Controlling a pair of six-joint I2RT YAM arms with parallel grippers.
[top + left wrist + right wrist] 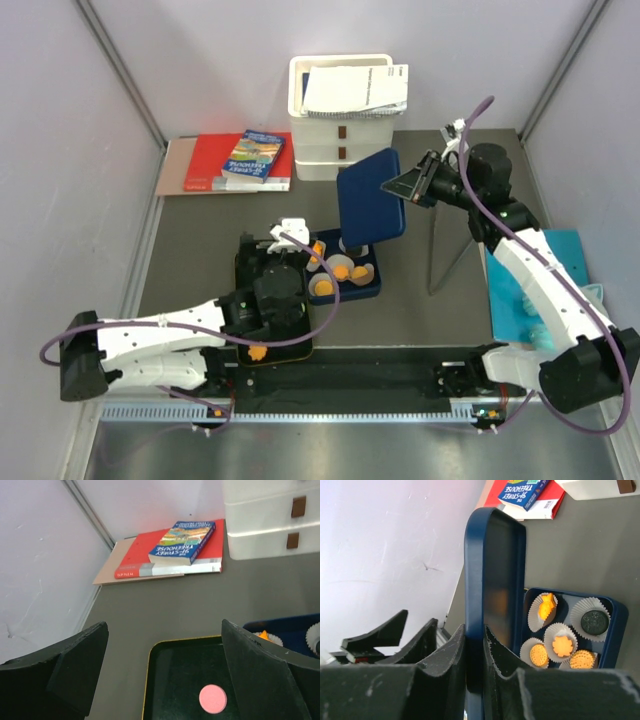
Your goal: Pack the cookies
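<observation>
Right gripper pinches lid edge; tin below holds orange cookies in cups. Left gripper wide over tray. Pink cookie there looks light, stiff, thin, probably slick. Pinch across its rim.

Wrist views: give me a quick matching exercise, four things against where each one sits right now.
Things:
1. pink cookie
2. blue lid
3. black cookie
4. blue book

Places:
A. in a white paper cup inside the blue tin
B. lying flat on the black tray
C. on top of the red clip file
D. standing upright, clamped in the right pincer

Pairs: 1-B, 2-D, 3-A, 4-C
</observation>
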